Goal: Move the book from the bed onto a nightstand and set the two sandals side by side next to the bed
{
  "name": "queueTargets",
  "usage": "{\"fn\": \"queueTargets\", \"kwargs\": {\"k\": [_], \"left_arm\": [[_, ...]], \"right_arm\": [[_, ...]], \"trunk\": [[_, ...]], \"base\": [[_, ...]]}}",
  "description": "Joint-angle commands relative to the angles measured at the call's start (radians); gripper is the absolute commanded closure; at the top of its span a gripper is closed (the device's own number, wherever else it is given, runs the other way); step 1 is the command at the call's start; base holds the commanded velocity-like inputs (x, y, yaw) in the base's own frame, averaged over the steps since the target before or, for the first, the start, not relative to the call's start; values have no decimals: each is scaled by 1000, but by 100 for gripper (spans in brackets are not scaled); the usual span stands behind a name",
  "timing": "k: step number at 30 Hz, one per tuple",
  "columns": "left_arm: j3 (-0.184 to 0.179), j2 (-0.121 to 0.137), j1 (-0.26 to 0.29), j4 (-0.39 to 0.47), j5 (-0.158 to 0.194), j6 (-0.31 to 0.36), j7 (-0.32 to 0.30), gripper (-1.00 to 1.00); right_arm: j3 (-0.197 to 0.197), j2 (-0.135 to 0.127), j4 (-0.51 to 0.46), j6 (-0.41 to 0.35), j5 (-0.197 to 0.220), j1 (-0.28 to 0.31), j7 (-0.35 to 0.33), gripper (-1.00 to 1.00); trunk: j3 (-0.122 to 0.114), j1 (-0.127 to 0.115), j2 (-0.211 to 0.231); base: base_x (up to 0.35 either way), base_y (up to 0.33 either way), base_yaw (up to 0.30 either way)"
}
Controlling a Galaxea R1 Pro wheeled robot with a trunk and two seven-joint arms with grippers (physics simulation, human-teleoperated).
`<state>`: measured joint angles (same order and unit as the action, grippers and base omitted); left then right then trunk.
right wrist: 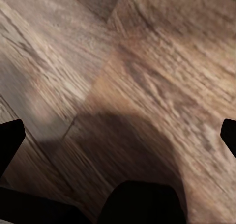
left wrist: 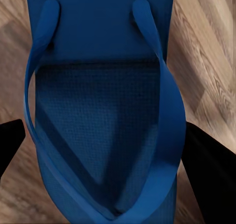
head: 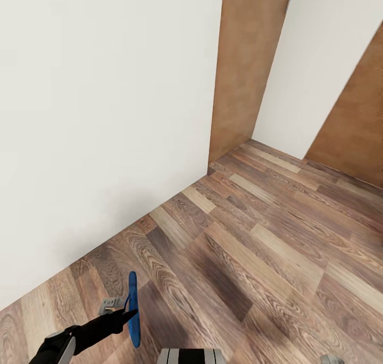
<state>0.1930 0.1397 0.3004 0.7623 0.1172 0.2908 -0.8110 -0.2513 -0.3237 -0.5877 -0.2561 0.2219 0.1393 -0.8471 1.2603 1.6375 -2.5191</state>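
Observation:
One bright blue sandal hangs edge-on just above the wood-plank floor at the lower left of the head view. My left gripper is shut on it. In the left wrist view the sandal shows its sole and straps up close, with a black finger on each side of it. My right gripper hangs open over bare floor, its fingertips wide apart with nothing between them. The book, the bed and the nightstand are out of view.
A white wall runs close along the left. A brown door panel stands at the wall's far corner, and another brown panel at the right. Open floor stretches ahead and to the right. My base shows at the bottom edge.

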Motion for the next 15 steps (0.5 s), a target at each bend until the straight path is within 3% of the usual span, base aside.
{"fn": "queueTargets", "kwargs": {"k": [1, 15], "left_arm": [[1, 0, 0, 0, 7, 9, -4, 100], [2, 1, 0, -1, 7, 9, -4, 100]], "right_arm": [[-2, 0, 0, -9, 8, 0, -3, -100], [1, 0, 5, -7, 7, 0, 1, -100]], "trunk": [[-3, -1, 0], [-57, -7, 3]], "base": [[0, 0, 0], [0, 0, 0]]}}
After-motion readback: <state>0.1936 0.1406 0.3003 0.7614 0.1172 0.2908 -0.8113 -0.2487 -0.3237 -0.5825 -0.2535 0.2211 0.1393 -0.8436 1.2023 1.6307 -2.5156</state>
